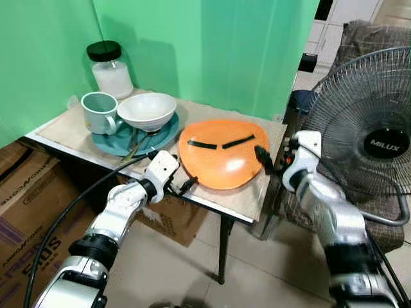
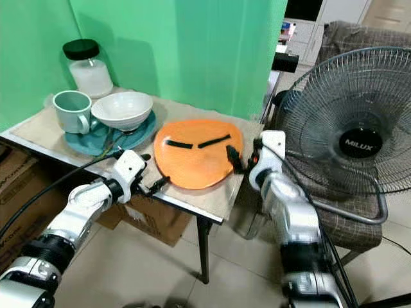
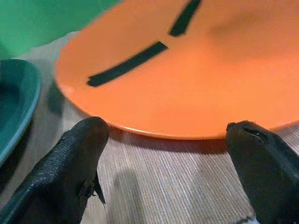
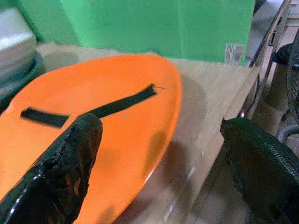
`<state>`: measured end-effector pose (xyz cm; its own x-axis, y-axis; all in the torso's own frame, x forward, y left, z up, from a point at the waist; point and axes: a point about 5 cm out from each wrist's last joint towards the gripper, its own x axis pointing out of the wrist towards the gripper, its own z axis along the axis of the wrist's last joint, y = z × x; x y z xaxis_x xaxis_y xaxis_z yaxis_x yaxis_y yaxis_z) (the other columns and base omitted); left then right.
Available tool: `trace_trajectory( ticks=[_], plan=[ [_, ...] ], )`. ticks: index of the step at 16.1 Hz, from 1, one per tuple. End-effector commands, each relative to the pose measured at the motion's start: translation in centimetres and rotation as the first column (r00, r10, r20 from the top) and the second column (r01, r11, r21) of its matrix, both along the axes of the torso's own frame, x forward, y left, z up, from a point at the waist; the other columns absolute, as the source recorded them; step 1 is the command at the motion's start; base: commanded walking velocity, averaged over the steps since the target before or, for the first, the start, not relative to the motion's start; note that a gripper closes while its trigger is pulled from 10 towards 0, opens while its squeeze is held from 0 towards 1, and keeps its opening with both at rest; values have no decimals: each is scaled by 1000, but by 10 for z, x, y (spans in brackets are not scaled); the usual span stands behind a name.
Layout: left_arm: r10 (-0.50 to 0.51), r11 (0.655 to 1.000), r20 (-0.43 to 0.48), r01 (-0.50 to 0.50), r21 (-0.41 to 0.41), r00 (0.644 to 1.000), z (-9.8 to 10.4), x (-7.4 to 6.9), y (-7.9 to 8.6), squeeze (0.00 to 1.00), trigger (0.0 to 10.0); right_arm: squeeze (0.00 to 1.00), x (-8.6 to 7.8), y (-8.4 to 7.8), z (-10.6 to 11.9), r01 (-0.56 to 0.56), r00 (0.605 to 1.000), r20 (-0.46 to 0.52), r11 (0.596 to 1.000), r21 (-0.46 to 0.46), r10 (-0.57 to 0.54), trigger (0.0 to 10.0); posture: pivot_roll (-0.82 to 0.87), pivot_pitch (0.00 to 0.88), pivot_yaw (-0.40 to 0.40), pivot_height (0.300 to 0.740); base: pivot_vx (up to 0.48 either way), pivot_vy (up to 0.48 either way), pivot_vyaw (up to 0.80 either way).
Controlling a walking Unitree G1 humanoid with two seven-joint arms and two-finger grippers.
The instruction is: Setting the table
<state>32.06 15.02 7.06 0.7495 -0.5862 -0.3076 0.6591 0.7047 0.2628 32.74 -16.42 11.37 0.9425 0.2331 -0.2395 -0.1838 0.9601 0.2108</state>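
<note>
An orange plate (image 1: 223, 154) with two black tape strips lies on the small table (image 1: 250, 199), near its front right corner. My left gripper (image 1: 173, 172) is at the table's front edge, just left of the plate. It is open, and its fingers (image 3: 79, 154) stand wide apart facing the plate's near rim (image 3: 177, 135). My right gripper (image 1: 272, 163) is at the plate's right side and also open. One of its fingers (image 4: 70, 154) is over the plate (image 4: 117, 130), the other beyond the table's right edge. Neither gripper holds anything.
At the table's back left a teal plate (image 1: 164, 136) carries a white bowl (image 1: 147, 110) and a pale green mug (image 1: 99, 111). Behind them stands a jar with a black lid (image 1: 110, 69). A large fan (image 1: 369, 141) stands close on the right. Cardboard boxes (image 1: 26, 192) sit on the floor to the left.
</note>
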Motion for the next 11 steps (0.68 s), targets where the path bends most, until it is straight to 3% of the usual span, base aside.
trace_trajectory(
  ticks=[1, 3, 5, 11],
  plan=[
    [-6, 998, -98, 13, 66, 995, -22, -12, 6, 396, 10000, 0, 2, -1, -1, 3, 1000, -19, 999, 54, -2, 10000, 30, 19, 30, 740, 0, 0, 0],
    [-6, 998, -103, 14, 67, 995, -25, -15, 7, 396, 10000, 0, 7, -1, 0, 21, 998, -68, 971, 238, -5, 10000, 32, 17, 23, 740, 0, 0, 0],
    [-4, 998, -105, 12, 69, 995, -26, -16, 8, 396, 10000, 0, 7, 2, -5, 3, 992, -120, 938, 347, 41, 10000, 31, 17, 22, 740, 0, 0, 0],
    [-14, 998, -97, 21, 68, 995, -26, -18, 10, 400, 10000, 0, 9, 19, -26, -37, 977, -186, 944, 327, 102, 10000, 34, 21, 22, 740, 0, 0, 0]
  ],
)
